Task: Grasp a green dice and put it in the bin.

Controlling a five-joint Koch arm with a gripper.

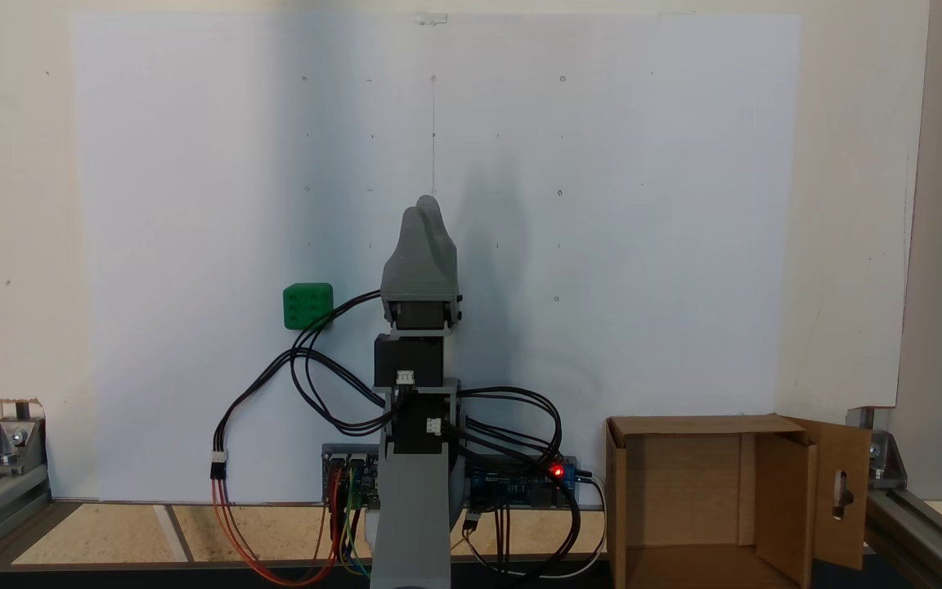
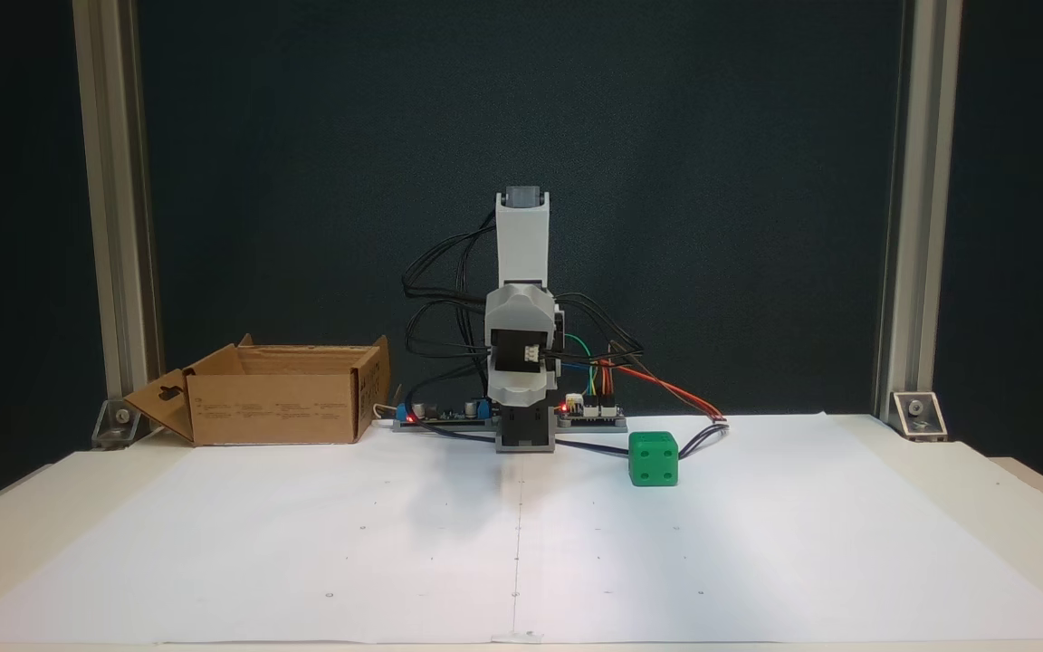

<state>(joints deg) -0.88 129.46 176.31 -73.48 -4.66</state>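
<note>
Arm's sitting folded, gripper (image 1: 428, 214) apparently closed on nothing, green dice (image 1: 307, 306) waiting off to one side, reach not begun.

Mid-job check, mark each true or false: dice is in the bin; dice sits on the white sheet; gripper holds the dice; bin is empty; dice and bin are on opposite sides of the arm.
1. The dice is in the bin. False: it lies outside it.
2. The dice sits on the white sheet. True.
3. The gripper holds the dice. False: it is apart from it.
4. The bin is empty. True, as far as a fixed view shows.
5. Dice and bin lie on opposite sides of the arm. True.
</note>
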